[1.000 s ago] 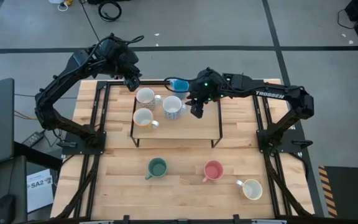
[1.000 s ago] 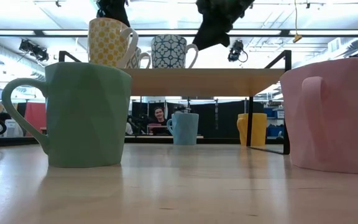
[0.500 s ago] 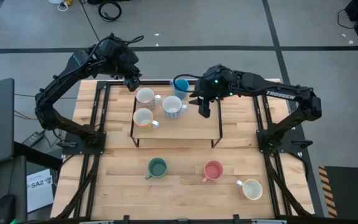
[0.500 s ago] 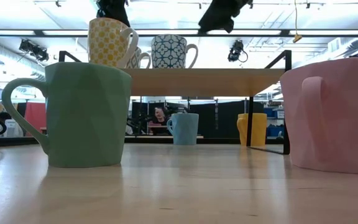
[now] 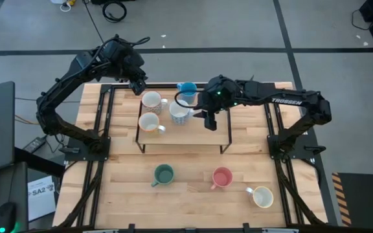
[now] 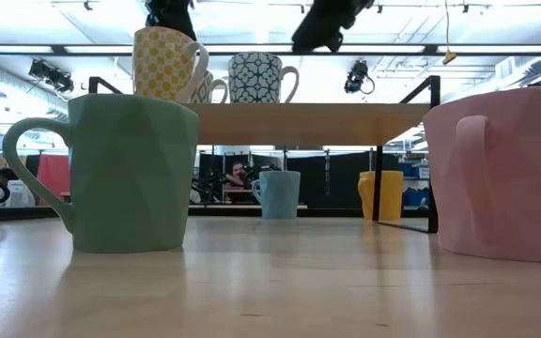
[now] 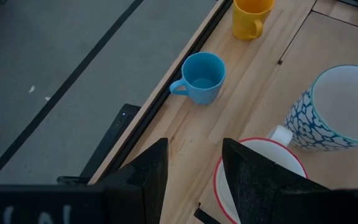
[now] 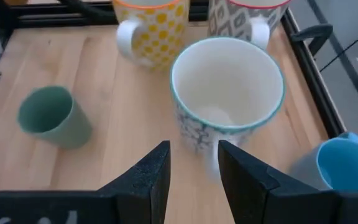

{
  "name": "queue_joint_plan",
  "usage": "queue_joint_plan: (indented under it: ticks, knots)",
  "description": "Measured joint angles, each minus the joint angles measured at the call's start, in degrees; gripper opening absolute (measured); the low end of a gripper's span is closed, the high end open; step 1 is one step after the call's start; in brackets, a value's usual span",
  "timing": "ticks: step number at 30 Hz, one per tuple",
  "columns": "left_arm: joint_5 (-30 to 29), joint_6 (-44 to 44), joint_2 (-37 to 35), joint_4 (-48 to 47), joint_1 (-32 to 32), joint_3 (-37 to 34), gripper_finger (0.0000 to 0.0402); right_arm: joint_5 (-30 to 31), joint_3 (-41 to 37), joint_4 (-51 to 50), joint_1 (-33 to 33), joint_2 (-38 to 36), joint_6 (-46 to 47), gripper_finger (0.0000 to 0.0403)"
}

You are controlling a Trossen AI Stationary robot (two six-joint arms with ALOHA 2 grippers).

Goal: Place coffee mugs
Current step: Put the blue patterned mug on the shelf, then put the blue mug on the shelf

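My left gripper hovers at the raised shelf's far-left corner, fingers slightly apart, empty. On the shelf sit a red-rimmed mug, a yellow-patterned mug and a blue-patterned mug. My right gripper hangs just right of it, fingers parted, empty. A blue mug stands behind; green, pink and cream mugs stand near.

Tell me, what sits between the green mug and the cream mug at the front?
The pink mug sits between the green mug and the cream mug, seen in the high view.
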Motion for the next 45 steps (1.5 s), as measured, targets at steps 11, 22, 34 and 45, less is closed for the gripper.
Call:
queue_joint_plan:
  ticks: [11,22,34,45]
  knots:
    - [0.0,0.0,0.0,-0.2,0.0,0.0,0.0157,1.3,0.0,5.1,0.0,4.8,0.1,0.0140]
    - [0.0,0.0,0.0,-0.2,0.0,0.0,0.0157,1.3,0.0,9.7,-0.8,6.4,0.5,0.0140]
    - [0.0,0.0,0.0,-0.2,0.0,0.0,0.0157,1.3,-0.1,9.4,-0.9,5.1,0.5,0.0140]
    - [0.0,0.0,0.0,-0.2,0.0,0.0,0.0157,1.3,-0.1,7.5,-5.3,-1.6,0.3,0.0140]
